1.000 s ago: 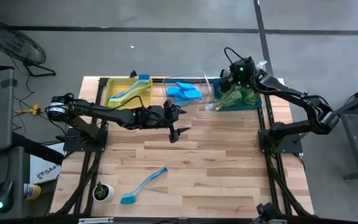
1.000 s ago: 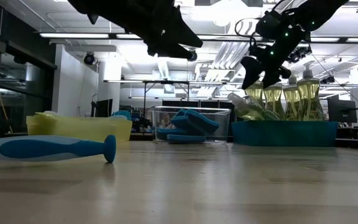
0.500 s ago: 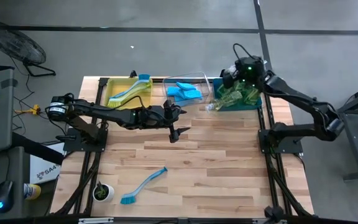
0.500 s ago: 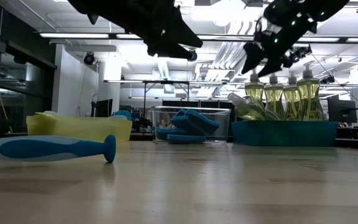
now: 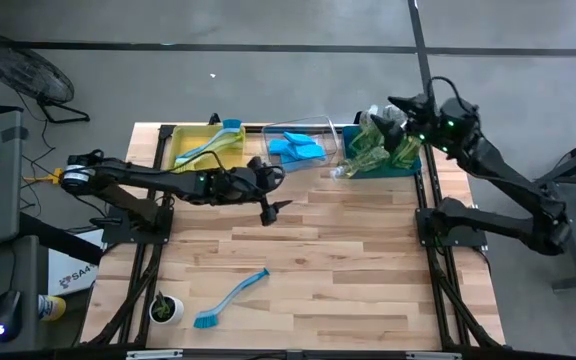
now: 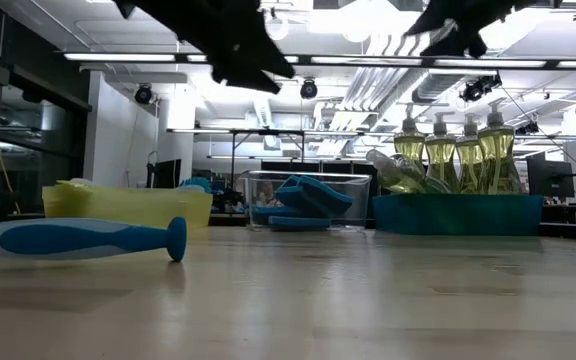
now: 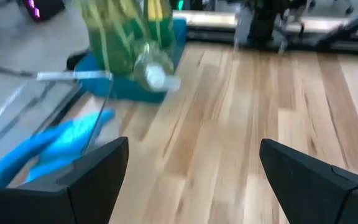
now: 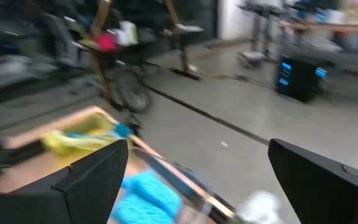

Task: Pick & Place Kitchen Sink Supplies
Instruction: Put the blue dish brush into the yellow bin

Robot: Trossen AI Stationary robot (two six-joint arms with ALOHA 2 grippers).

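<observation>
Several yellow-green soap bottles [image 5: 380, 150] stand in the teal bin [image 5: 408, 168]. One bottle [image 7: 138, 43] lies tipped over the bin's wall, its pump end [image 5: 336, 172] sticking out over the table. Light-blue sponges [image 5: 294, 147] lie in the clear bin [image 5: 318, 126]. A light-blue brush [image 5: 208, 148] rests in the yellow bin [image 5: 183, 150]. A blue dish brush [image 5: 230, 298] lies flat on the table near the front. My left gripper [image 5: 273, 190] hovers open above the table just in front of the clear bin. My right gripper [image 5: 386, 112] is open, high above the teal bin's far side.
A small potted plant [image 5: 165, 308] stands at the table's near left corner, beside the blue brush's head. The three bins line the far edge. Bare wood [image 5: 358, 260] stretches across the middle and the near right of the table.
My right gripper has risen well above the soap bottles and drawn back toward the table's right edge, tipping up from pointing steeply down to nearly level. My left gripper has shifted a little toward the table's left edge. No object has moved.
</observation>
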